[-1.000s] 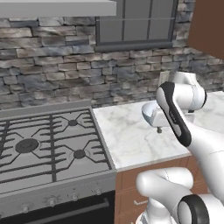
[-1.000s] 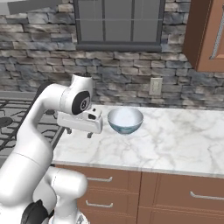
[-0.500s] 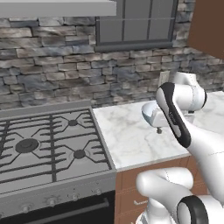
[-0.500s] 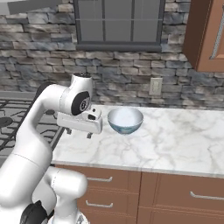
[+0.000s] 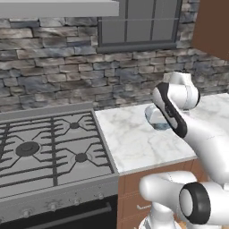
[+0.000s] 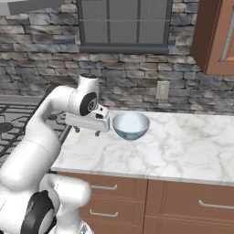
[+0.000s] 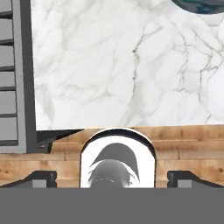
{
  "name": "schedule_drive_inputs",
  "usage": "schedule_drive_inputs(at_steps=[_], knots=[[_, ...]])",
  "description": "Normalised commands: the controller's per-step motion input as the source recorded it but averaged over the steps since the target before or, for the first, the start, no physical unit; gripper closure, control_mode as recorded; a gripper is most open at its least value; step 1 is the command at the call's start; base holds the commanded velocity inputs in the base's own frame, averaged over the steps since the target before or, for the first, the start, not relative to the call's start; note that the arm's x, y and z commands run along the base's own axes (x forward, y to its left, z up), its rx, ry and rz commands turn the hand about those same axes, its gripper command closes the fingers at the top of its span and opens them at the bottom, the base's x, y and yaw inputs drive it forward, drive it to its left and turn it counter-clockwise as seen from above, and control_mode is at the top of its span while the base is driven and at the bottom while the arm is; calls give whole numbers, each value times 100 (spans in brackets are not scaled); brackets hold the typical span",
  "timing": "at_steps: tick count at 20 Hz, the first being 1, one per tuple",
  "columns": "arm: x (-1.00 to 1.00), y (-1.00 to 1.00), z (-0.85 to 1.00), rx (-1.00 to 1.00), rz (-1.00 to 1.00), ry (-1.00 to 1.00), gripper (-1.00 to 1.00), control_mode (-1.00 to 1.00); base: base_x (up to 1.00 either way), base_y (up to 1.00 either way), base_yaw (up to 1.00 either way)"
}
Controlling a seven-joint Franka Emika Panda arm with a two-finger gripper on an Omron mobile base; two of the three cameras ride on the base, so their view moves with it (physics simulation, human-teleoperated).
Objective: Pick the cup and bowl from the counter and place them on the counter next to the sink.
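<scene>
The pale blue-white bowl stands upright on the white marble counter near the stone back wall. My gripper hangs just to its left, a little above the marble, fingers pointing down, open and holding nothing. From the left base camera my arm covers most of the bowl. The hand view looks down on bare counter, with the bowl's dark rim at the top right corner and my gripper spread wide at the bottom. The cup and the sink are out of view.
A grey gas stovetop with black grates adjoins the counter on the left; its edge lies beside the hand. Brown drawers run below. A wall cabinet hangs at the upper right. Marble stretches right of the bowl.
The hand has barely shifted beside the bowl and its jaws stay open. The bowl has not moved.
</scene>
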Motion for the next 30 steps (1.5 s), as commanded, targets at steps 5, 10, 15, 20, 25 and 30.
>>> schedule_drive_inputs(at_steps=[5,10,15,20,25,30], knots=[[100,-7,8,-3,17,0,-100,-100,0,0,0],[94,-24,0,-1,12,-9,-100,-100,0,0,0],[55,-34,1,0,10,-12,-100,-100,0,0,0],[25,-37,-17,0,5,0,-100,-100,0,0,0],[26,-24,-31,0,4,-6,-100,-100,0,0,0],[33,-4,-20,0,7,-15,-100,-100,0,0,0]])
